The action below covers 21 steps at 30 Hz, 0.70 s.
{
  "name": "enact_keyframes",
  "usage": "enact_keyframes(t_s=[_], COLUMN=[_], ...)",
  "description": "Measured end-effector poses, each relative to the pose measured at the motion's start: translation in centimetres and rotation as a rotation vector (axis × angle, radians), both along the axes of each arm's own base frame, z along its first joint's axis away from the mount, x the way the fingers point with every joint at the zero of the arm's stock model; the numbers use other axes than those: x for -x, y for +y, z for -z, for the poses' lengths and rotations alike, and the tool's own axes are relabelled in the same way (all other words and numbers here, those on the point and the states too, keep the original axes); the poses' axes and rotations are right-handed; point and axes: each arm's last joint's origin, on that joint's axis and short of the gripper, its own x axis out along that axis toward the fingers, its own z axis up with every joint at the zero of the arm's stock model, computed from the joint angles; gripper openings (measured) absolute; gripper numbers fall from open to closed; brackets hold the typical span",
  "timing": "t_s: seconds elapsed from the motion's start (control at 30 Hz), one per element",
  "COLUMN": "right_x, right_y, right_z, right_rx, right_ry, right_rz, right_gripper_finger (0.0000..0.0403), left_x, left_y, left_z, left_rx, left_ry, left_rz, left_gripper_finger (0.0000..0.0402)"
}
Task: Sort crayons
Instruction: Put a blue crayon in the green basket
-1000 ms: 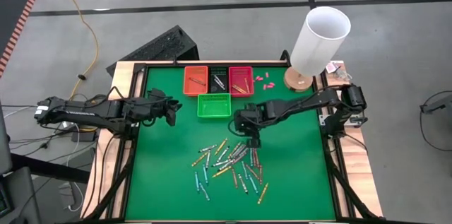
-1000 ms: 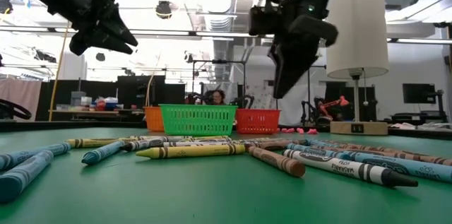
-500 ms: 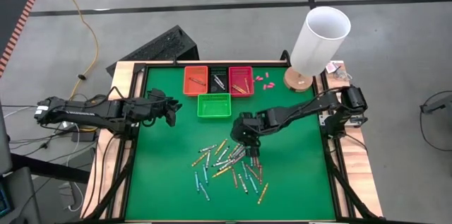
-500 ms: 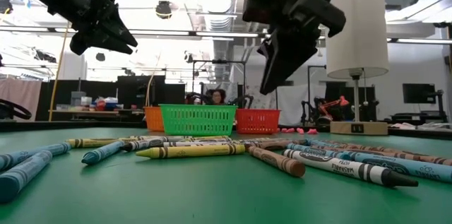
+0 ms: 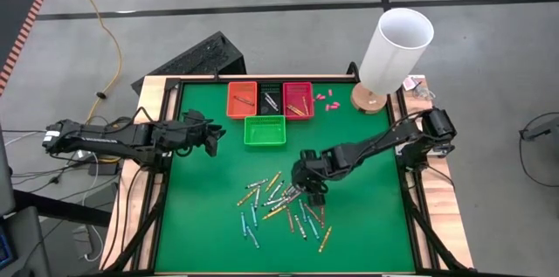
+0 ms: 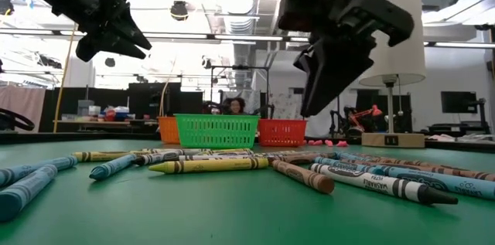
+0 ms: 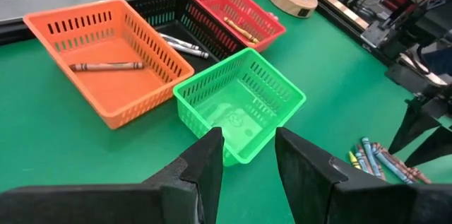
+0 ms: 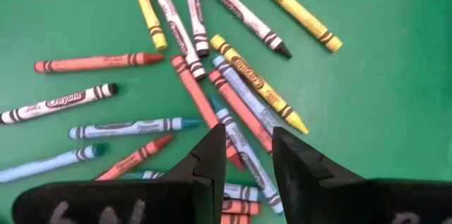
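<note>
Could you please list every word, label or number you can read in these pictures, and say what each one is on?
"Crayola": on the white crayon in the right wrist view.
"WASHABLE": seemingly on the black-tipped crayon in the low view, though too small to be sure.
Wrappers of the other crayons: print too small or blurred to read.
Lamp base: a small label, unreadable.
Baskets: no text.

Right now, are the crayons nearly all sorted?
Not yet. A few crayons lie in the orange basket, black basket and red basket. The right gripper hovers open over the crayon pile, holding nothing. The left gripper waits.
</note>
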Motion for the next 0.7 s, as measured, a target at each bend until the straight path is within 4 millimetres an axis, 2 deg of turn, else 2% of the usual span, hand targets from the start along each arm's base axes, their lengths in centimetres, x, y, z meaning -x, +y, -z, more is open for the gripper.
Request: enact_keyframes(t_s=[0.17, 0.5, 0.7], right_x=[0.0, 0.0, 0.0], right_y=[-1.1, -6.2, -6.5], right_z=[0.0, -0.8, -0.8], right_rx=[-0.006, 0.017, -0.052], right_ry=[0.006, 0.002, 0.014], right_rz=[0.04, 0.123, 0.092], right_gripper_finger=[0.0111, 0.0111, 0.0111], left_x=[-0.1, -0.2, -0.1], left_y=[0.2, 1.5, 2.3], left_z=[-0.2, -0.9, -0.9], left_rx=[-0.005, -0.099, -0.113], left_ry=[-0.017, -0.045, -0.018], left_rz=[-0.015, -0.038, 0.029], left_gripper_finger=[0.0119, 0.0119, 0.0119])
